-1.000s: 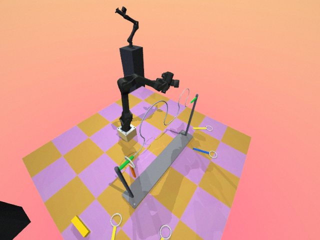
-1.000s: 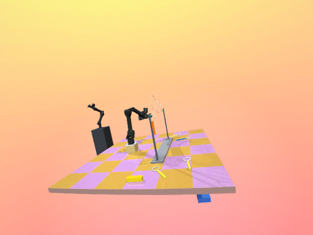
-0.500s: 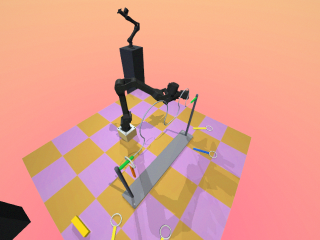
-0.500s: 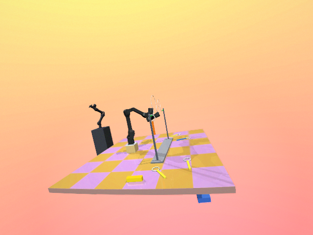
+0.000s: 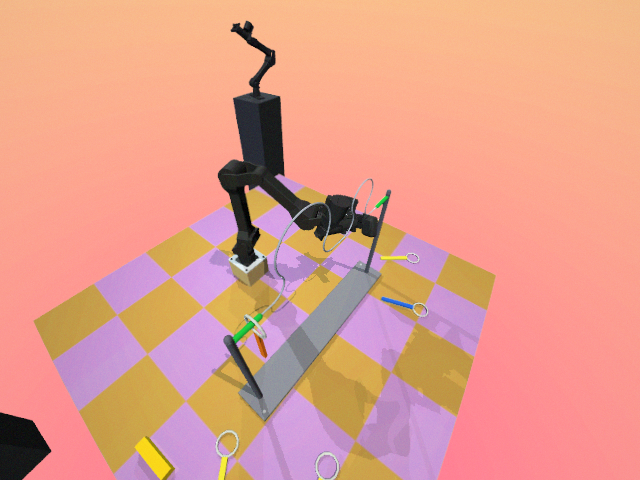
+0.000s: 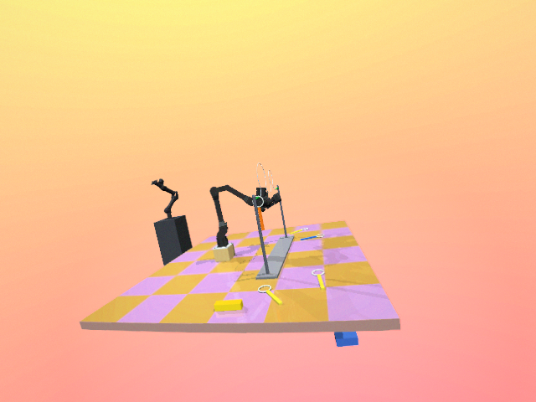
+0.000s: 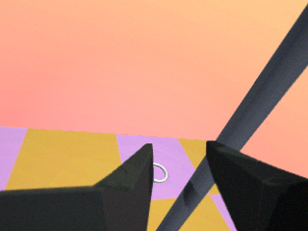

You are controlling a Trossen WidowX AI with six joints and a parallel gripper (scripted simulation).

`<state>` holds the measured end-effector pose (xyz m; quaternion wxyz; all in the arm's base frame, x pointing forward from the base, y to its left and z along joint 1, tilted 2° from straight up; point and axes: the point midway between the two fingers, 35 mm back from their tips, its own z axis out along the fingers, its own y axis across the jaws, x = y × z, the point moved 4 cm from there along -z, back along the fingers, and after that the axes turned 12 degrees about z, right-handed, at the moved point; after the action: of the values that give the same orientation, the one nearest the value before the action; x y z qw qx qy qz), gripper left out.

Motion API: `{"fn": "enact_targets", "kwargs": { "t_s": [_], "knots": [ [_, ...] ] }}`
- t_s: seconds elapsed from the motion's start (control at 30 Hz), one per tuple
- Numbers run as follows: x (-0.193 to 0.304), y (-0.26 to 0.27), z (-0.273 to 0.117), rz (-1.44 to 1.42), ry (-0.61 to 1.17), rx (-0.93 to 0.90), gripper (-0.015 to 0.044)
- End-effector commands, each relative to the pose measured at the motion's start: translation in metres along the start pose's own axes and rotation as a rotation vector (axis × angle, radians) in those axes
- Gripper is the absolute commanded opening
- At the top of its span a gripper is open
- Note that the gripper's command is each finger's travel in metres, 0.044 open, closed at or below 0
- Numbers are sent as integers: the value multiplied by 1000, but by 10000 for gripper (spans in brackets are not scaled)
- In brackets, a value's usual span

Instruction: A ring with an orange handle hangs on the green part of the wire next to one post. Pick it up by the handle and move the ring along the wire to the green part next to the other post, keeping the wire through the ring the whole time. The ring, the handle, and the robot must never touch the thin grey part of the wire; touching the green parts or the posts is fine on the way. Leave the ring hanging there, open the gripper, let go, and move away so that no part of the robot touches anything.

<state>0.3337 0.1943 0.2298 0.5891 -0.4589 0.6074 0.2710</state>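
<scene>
The white ring (image 5: 264,333) (image 6: 262,203) hangs around the near green part (image 5: 240,335), beside the near post (image 5: 244,367) (image 6: 262,242). Its orange handle (image 5: 260,345) (image 6: 260,219) points down. My gripper (image 5: 373,226) (image 6: 278,198) (image 7: 179,148) is open and empty, far from the handle, close to the far post (image 5: 372,248) (image 6: 283,220) (image 7: 260,101). In the wrist view that post runs behind the right finger. The far green part (image 5: 382,202) is above the gripper. The thin grey wire (image 5: 276,253) overlaps my wrist in the top view; whether they touch cannot be told.
The grey base plate (image 5: 315,325) (image 6: 279,255) joins both posts. A blue-handled ring (image 5: 397,302) and a yellow-handled ring (image 5: 393,257) lie beyond it. Two more yellow-handled rings and a yellow block (image 5: 154,457) (image 6: 228,305) lie at the front. Another arm stands on a dark pedestal (image 5: 260,134) behind.
</scene>
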Motion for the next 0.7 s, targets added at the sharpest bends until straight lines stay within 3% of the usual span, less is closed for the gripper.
{"fn": "enact_targets", "kwargs": {
  "t_s": [0.0, 0.67],
  "knots": [
    [19, -24, -18, 36, 4, 66, 160],
    [116, -122, -175, 189, -11, 498, 160]
  ]
}}
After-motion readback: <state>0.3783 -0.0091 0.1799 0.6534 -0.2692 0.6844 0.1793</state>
